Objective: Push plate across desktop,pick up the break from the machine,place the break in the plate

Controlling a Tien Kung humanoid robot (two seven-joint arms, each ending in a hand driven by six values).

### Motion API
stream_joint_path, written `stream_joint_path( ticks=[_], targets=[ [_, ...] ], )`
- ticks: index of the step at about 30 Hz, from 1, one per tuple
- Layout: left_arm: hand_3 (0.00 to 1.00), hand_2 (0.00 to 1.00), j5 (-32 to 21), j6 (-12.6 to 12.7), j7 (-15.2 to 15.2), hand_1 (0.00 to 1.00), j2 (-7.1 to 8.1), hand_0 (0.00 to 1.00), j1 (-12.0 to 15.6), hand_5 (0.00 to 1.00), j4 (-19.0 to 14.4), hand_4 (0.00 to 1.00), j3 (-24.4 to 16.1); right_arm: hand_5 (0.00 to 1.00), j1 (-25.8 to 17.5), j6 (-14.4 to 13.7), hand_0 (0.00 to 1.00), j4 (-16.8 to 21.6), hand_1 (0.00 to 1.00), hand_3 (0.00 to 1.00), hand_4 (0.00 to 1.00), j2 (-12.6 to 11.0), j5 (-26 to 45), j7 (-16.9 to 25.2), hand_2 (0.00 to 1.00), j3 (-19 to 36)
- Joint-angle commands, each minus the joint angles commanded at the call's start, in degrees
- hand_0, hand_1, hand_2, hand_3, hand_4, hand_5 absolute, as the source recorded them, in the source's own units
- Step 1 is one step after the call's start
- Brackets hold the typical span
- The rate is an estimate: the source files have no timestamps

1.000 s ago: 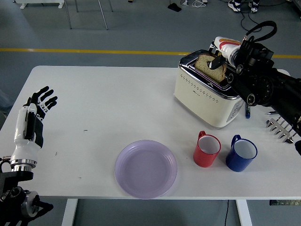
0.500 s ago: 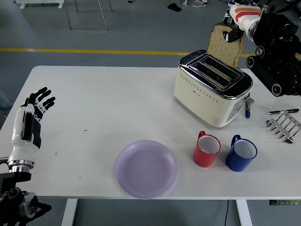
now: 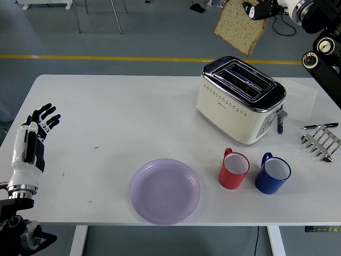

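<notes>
A slice of brown bread [image 3: 240,28] hangs tilted in the air above the cream toaster [image 3: 240,101], pinched at its upper edge by my right hand [image 3: 256,9]. The toaster's two slots show no bread. A lilac plate [image 3: 165,191] lies near the table's front edge, left of the toaster and well below the bread. My left hand [image 3: 34,136] rests at the left edge of the table, fingers spread, holding nothing.
A red mug [image 3: 234,169] and a blue mug [image 3: 273,174] stand side by side right of the plate. A metal toast rack [image 3: 321,144] and a pen [image 3: 318,126] lie at the far right. A small blue item [image 3: 279,125] sits just right of the toaster.
My right hand has lifted the bread out of the toaster slot and carried it up and to the left. The left hand has barely moved.
</notes>
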Motion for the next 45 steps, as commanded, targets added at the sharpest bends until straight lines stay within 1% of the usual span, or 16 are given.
stream_joint_path(
  ticks=[1,2,4,5,7,13,17,22,28,30,34,39,40,41,43,45],
  targets=[
    [0.756,0.798,-0.02,-0.01,0.02,0.743,-0.02,0.753,0.05,0.945,0.24,0.533,0.03,0.063,-0.71,1.66,0.158,2.3,0.228,0.397,0.357,-0.29,2.37,-0.26,0.342,-0.37],
    [0.756,0.798,-0.03,-0.01,0.02,0.743,-0.02,0.753,0.06,0.945,0.29,0.533,0.04,0.063,-0.87,2.14,0.158,3.54,0.228,0.397,0.357,-0.36,3.74,-0.32,0.342,-0.46],
    [0.756,0.798,-0.11,-0.04,0.02,0.743,-0.1,0.753,0.17,0.945,0.85,0.533,0.03,0.063,-2.37,4.44,0.158,6.53,0.228,0.397,0.357,-0.59,7.05,-0.87,0.342,-2.47],
    [0.758,0.798,-0.15,-0.04,0.01,0.746,-0.11,0.753,0.25,0.946,1.09,0.534,0.04,0.067,-3.09,5.47,0.152,7.85,0.225,0.394,0.372,-0.72,8.41,-1.07,0.341,-3.66],
    [0.758,0.798,-0.2,-0.01,-0.03,0.746,-0.12,0.753,0.39,0.946,1.48,0.534,0.05,0.067,-4.31,6.86,0.152,9.67,0.225,0.394,0.372,-0.81,9.92,-1.28,0.341,-5.95],
    [0.76,0.8,-0.32,0.18,-0.14,0.746,-0.12,0.753,1.17,0.947,2.5,0.534,-0.11,0.071,-7.01,9.75,0.149,12.43,0.224,0.395,0.383,-0.05,14.85,-1.26,0.341,-13.41],
    [0.76,0.801,-0.35,0.24,-0.14,0.749,-0.05,0.753,1.32,0.948,2.82,0.534,0.07,0.075,-7.86,10.54,0.144,12.36,0.224,0.394,0.379,0.82,17.67,-1.13,0.34,-17.79],
    [0.76,0.801,-0.31,0.25,-0.15,0.747,-0.09,0.753,1.33,0.947,3.06,0.533,0.36,0.068,-9.1,11.11,0.144,10.8,0.222,0.391,0.369,2.49,21.65,-0.61,0.335,-20.91],
    [0.76,0.801,-0.26,0.33,-0.24,0.747,-0.2,0.753,1.24,0.947,3.54,0.533,0.45,0.068,-9.43,12.46,0.144,6.57,0.222,0.391,0.369,5.05,27.79,-0.46,0.335,-24.01],
    [0.761,0.801,-0.28,0.37,-0.28,0.749,-0.2,0.753,1.2,0.946,3.57,0.532,0.47,0.08,-9.5,12.59,0.139,5.46,0.22,0.387,0.352,5.78,29.27,-0.37,0.333,-24.49],
    [0.761,0.801,-0.42,0.41,-0.3,0.749,-0.25,0.753,1.09,0.946,3.7,0.532,0.65,0.08,-10.12,11.78,0.139,2.75,0.22,0.387,0.352,7.7,31.02,1.3,0.333,-25.01],
    [0.761,0.805,-0.67,0.53,-0.42,0.748,-0.55,0.752,0.92,0.946,3.83,0.531,0.74,0.077,-10.58,9.26,0.15,-2.74,0.223,0.397,0.355,11.15,32.51,4.08,0.337,-25.82],
    [0.761,0.805,-0.67,0.54,-0.43,0.748,-0.55,0.752,0.92,0.946,3.84,0.531,0.77,0.077,-10.64,9.05,0.15,-3.51,0.223,0.397,0.355,11.58,33.01,4.48,0.337,-25.89],
    [0.761,0.805,-0.67,0.55,-0.44,0.748,-0.55,0.752,0.92,0.946,3.84,0.532,0.78,0.095,-10.67,8.92,0.168,-3.94,0.266,0.423,0.342,11.87,33.27,4.72,0.367,-25.95],
    [0.761,0.805,-0.69,0.63,-0.55,0.748,-0.53,0.752,0.87,0.946,3.79,0.532,0.79,0.095,-10.8,8.46,0.168,-6.2,0.266,0.423,0.342,13.4,33.43,5.77,0.367,-26.4],
    [0.761,0.805,-0.7,0.66,-0.6,0.748,-0.5,0.752,0.84,0.946,3.76,0.532,0.81,0.095,-10.88,8.33,0.168,-7.29,0.266,0.423,0.342,13.98,33.08,6.14,0.367,-26.62]
  ],
)
